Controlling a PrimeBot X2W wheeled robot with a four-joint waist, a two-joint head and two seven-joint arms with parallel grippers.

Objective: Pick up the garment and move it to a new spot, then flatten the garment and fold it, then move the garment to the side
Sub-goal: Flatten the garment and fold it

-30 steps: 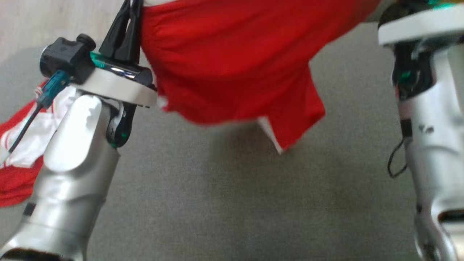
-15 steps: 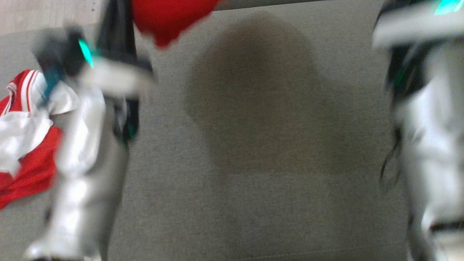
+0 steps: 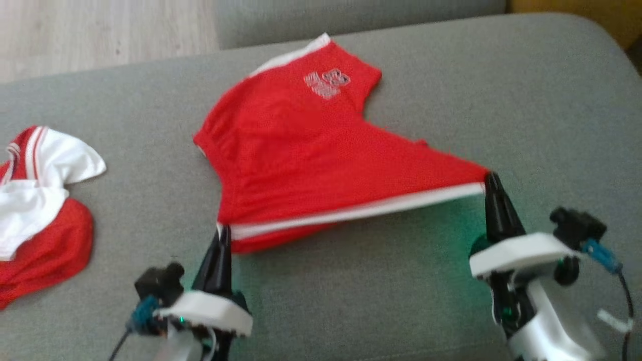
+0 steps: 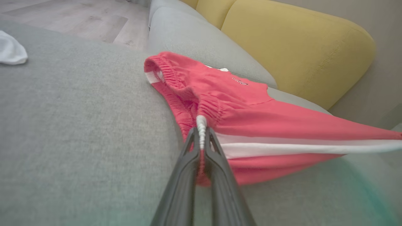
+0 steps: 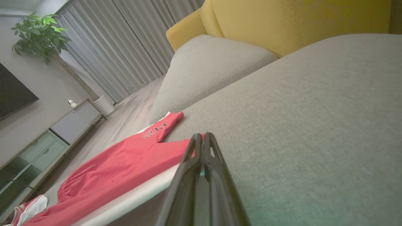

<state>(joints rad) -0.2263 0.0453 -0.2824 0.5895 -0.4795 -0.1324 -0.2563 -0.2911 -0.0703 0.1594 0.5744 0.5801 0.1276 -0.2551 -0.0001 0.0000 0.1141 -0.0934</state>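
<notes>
The red shorts point(image 3: 301, 150) lie on the grey sofa point(image 3: 526, 100); the left pincer point(image 3: 223, 239) is clamped on one near corner; the right pincer point(image 3: 490, 183) is clamped on the other; best to pull both apart gently and low, so the cloth lies flat.

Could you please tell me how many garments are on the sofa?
2: red shorts in the middle, held by the left pincer and right pincer; a crumpled red-and-white garment at left, possibly hiding another.

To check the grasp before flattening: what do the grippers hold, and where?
Both hold the red shorts: left gripper pinches the waistband at the white side stripe, right gripper the stripe's hem corner.
</notes>
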